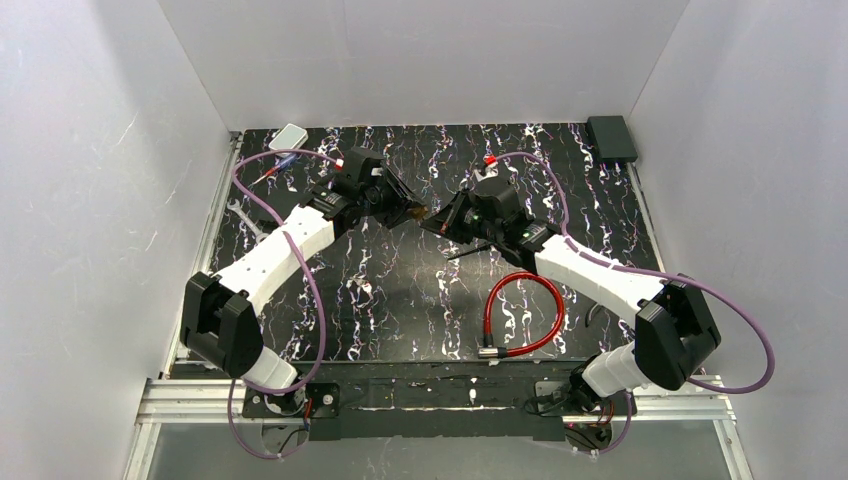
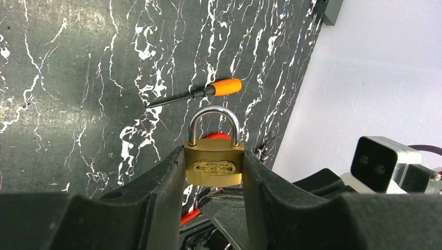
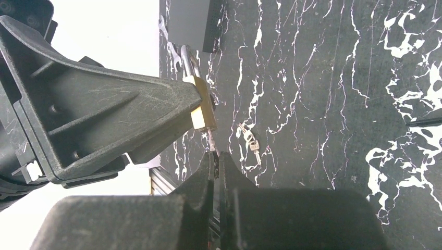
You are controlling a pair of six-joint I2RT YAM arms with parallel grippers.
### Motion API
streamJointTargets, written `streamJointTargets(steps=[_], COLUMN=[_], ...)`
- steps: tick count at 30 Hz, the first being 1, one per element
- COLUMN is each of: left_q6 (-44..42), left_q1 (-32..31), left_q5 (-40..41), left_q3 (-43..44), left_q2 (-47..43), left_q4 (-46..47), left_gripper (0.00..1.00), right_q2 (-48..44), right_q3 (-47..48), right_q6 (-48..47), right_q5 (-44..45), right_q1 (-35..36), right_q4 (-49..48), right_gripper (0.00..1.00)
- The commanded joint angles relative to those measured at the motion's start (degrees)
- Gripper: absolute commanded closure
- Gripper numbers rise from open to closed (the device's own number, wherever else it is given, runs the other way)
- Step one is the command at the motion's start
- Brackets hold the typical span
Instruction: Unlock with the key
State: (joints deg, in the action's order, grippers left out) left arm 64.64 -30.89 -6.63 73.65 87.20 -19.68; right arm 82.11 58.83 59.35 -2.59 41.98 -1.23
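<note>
Now | left pincer (image 2: 213,156) grasping padlock (image 2: 213,167) | right pincer (image 3: 216,156) clenched, contents unclear | key (image 2: 216,88) lying on table (image 2: 62,78) beyond

The table (image 1: 400,310) has a black top veined with white, like marble. Plain white walls close it in on three sides: a back wall (image 1: 420,60) along the far edge, a left wall (image 1: 90,200) and a right wall (image 1: 760,150). An aluminium rail (image 1: 200,400) runs along the near edge, and another (image 1: 207,250) along the left edge. The light is even and soft.
</note>
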Motion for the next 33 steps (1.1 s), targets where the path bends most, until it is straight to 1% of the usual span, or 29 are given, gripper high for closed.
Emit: streamJointTargets(steps=[1,5,9,12,19,26,30,33], left_q6=[-1.8,-3.9,-4.0,-3.3,-0.7,2.5,2.6,2.7], left_q1=[-1.1,-1.1,-1.1,-1.1,-1.1,-1.0,-1.0,-1.0], left_q5=[-3.2,-4.6,-6.4,-8.4,-10.1,-12.1,-12.6,-13.6], left_q3=[1.8,3.0,3.2,3.0,2.4,0.9,0.9,0.8], left_q2=[-1.5,-1.0,-0.9,-0.8,-0.7,-0.5,-0.5,-0.4], left_q4=[-3.1,-3.4,-2.8,-2.0,-1.6,0.1,0.3,1.0], left_gripper=[1.00,1.00,1.00,1.00,1.00,1.00,1.00,1.00], right_q2=[-0.9,-1.2,-1.4,-1.1,-0.5,-1.2,-1.4,-2.2], right_q3=[2.2,3.5,4.8,4.8,4.3,2.5,1.7,0.4], right_q6=[-1.2,-4.9,-9.0,-10.1,-11.3,-12.8,-15.7,-19.3], right_q5=[-0.4,-1.9,-0.1,0.4,1.2,1.5,0.5,-1.5], right_q1=[-1.8,-3.0,-3.4,-3.6,-3.7,-3.7,-3.7,-3.7], right_q4=[-10.2,-8.4,-5.3,-5.1,-6.0,-10.1,-12.5,-16.8], right_gripper=[0.99,0.99,0.99,0.99,0.99,0.99,0.99,0.99])
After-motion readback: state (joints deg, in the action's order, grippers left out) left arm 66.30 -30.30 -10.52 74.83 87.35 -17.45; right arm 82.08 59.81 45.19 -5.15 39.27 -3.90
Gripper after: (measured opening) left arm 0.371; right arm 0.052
